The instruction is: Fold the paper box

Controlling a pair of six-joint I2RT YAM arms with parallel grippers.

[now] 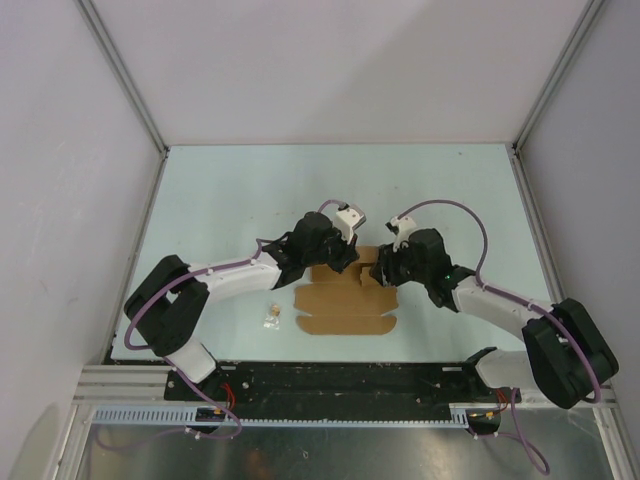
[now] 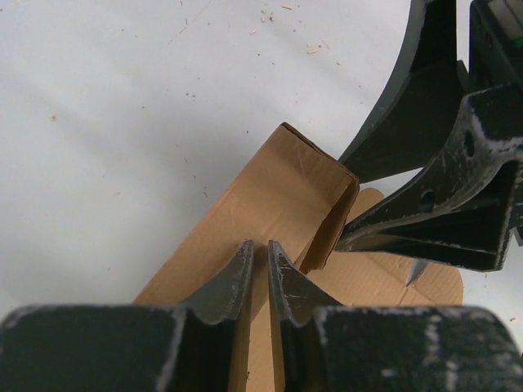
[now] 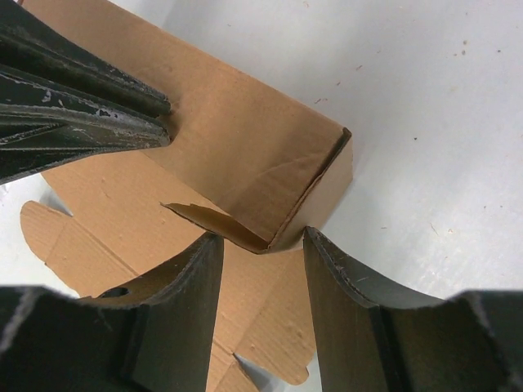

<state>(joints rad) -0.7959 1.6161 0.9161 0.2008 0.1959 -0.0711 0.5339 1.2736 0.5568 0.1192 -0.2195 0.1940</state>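
Paper box (image 2: 278, 188) in near-closed left gripper (image 2: 260, 273)

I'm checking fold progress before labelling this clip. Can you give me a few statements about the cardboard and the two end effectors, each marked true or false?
1. The paper box is folded into a finished, closed box. False: one section stands up and the rest lies flat on the table.
2. The left end effector pinches a raised cardboard panel. True.
3. The right end effector is clamped shut. False: it is open, with the folded corner in its gap.
4. In the top view, a tiny brown scrap lies on the table to the left of the box. True.
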